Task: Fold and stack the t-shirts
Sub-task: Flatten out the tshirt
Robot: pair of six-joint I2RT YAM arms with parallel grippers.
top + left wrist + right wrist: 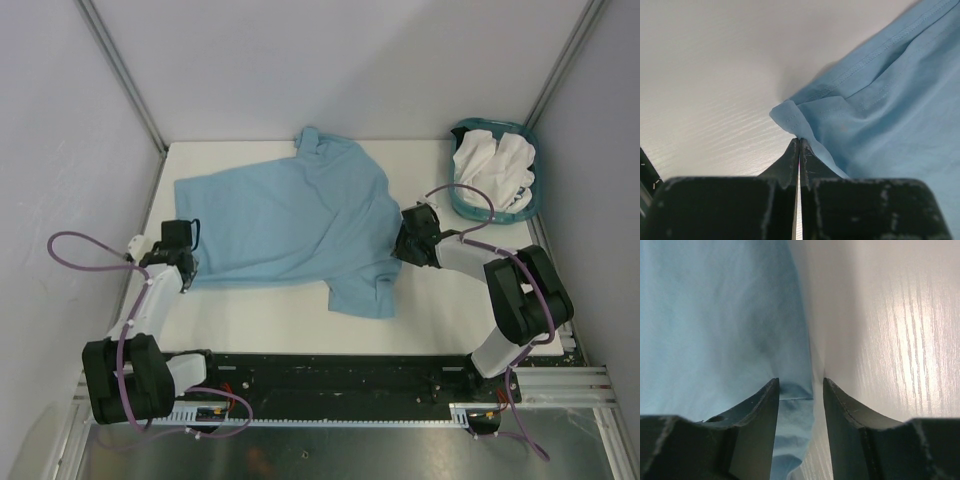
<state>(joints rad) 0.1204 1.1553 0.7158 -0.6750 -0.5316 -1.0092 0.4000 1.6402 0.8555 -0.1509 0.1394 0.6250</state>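
- Shirt: light blue t-shirt (290, 225) lies spread on the white table (270, 320), collar toward the right side, between my two claws.
- My left gripper (799, 145): clamped tight on the shirt's near-left hem corner; the cloth folds up right at the tips.
- My right gripper (800, 382): jaws apart, straddling the shirt's right edge; cloth sits between them, not pinched.
- White t-shirts (495, 165): heaped in the teal basket (462, 205), far right corner, apart from both claws.

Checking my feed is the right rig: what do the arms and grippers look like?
The left arm and right arm have white links and bulky black joints, each trailing a mauve cable. The left gripper and right gripper are black, with tapering, scuffed fingers.
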